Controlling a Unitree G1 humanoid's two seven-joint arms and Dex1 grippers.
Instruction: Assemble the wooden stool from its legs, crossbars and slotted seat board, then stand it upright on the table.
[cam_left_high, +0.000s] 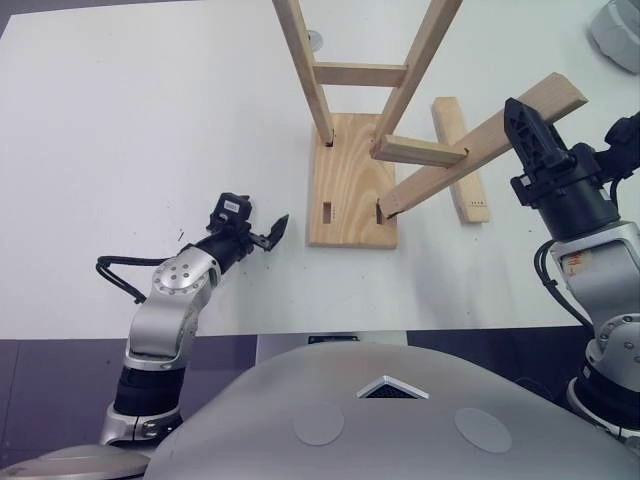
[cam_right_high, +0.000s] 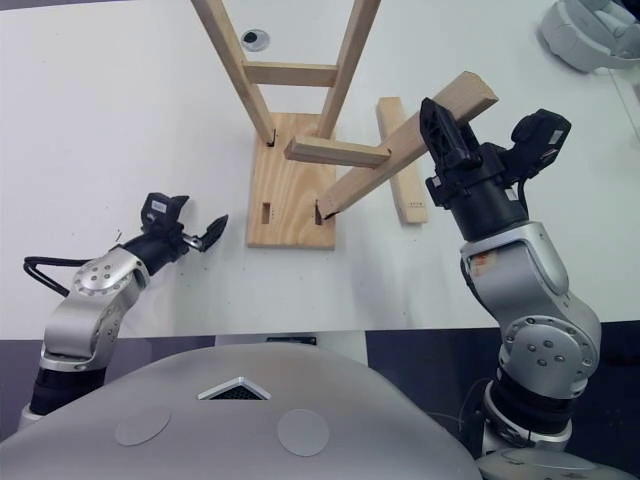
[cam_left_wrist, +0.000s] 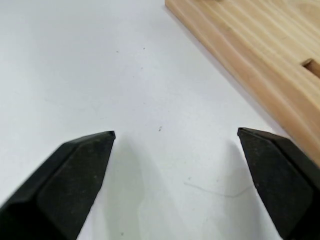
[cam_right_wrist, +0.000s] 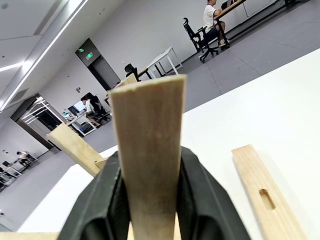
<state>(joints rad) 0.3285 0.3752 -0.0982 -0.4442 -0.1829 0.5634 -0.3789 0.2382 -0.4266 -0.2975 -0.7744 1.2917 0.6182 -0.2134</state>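
Seat board (cam_left_high: 350, 180) was noted flat on the bench (cam_left_high: 120, 150) with its slots facing up, presumably so that legs could be pushed in from above. Two upright legs (cam_left_high: 300, 60) were seen seated in the far slots, joined by a crossbar (cam_left_high: 360, 74).

A third leg (cam_left_high: 480, 147) was gripped near its upper end by the right gripper (cam_left_high: 522, 122), with the fingers (cam_right_wrist: 200, 200) closed on either side of it. It was held tilted, its foot touching the board at the near right slot (cam_left_high: 382, 211). The tilt was judged to be a lead-in angle, so that the slot is found first and the leg raised afterwards. A side crossbar (cam_left_high: 420, 150) was carried on this leg, pointing left, parallel to the upright pair's crossbar.

The near left slot (cam_left_high: 327, 211) was seen unfilled. A fourth leg (cam_left_high: 472, 200) was noted lying on the bench, partly under the tilted one.

The left gripper (cam_left_high: 272, 232) was positioned low beside the board's left edge, fingers (cam_left_wrist: 75, 175) spread wide with nothing held. It was judged ready to steady the board.
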